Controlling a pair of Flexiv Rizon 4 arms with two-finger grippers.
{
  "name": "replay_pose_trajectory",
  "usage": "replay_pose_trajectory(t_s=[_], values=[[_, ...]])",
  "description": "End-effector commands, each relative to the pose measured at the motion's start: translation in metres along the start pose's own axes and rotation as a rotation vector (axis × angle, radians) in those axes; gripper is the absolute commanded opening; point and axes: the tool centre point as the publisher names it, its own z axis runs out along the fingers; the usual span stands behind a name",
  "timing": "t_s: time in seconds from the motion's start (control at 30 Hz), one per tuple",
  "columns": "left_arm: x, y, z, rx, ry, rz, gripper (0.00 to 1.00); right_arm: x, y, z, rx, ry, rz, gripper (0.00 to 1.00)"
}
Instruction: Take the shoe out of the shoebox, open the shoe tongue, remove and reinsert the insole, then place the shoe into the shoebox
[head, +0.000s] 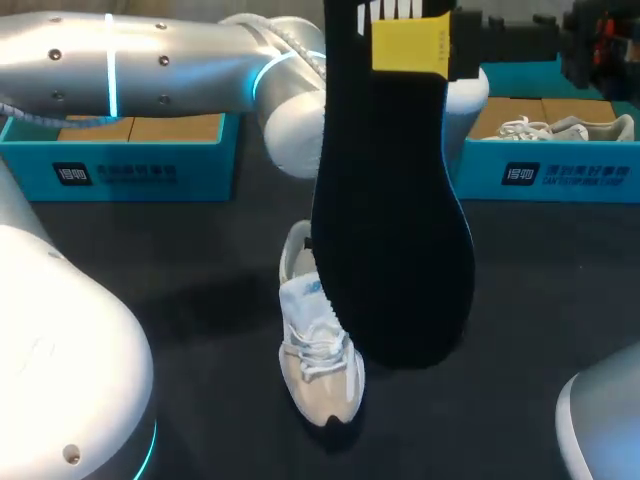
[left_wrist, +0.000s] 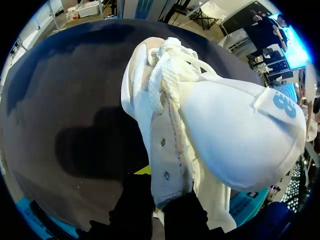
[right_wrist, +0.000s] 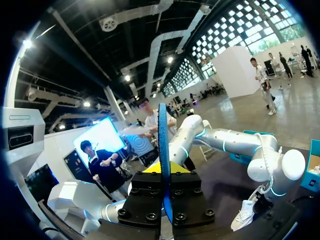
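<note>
Step in hand, by judgement: insole out of the shoe, reinsertion not yet begun.

Nearest to the head cam: black insole up in the air, hanging long-ways, upper end at 12 o'clock clamped in right gripper. Jaws closed on it from 2 sides. In the right wrist view, seen edge-on betw. the fingers.

Below and behind it: white-beige shoe on the dark worktop, toe toward 6 o'clock, heel part hidden by the insole. Left gripper at the shoe's side wall by the eyelets. Jaws closed on that wall, as far as the left wrist view shows. Tongue bent up and fwd, so the opening looks free.

Next move, prob.: lower the insole toe end first into the opening. Needs the shoe steady in the left gripper and the tongue out of the way. Soft insole may fold or catch on the collar.

Farther, at the worktop's far edge, 2 blue boxes:
- 10 o'clock shoebox: brown inside, no shoe seen in it, partly covered by left arm.
- 2 o'clock shoebox: holds a second shoe, pale, w/ white laces.

Likely goal for the shoe in hand: the 10 o'clock one, only a guess.
</note>
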Motion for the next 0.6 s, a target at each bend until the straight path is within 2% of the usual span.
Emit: replay_pose_trajectory(t_s=[0.03,0.37,0.6], values=[[-0.006,-0.007,0.010,-0.001,0.012,0.014,0.00,0.001,-0.008,0.004,-0.013,0.004,0.002,0.00],[-0.014,-0.022,0.031,0.000,0.039,0.054,0.00,0.001,-0.008,0.004,-0.013,0.004,0.002,0.00],[-0.016,-0.022,0.040,0.015,0.051,0.059,0.00,0.001,-0.008,0.004,-0.013,0.004,0.002,0.00]])
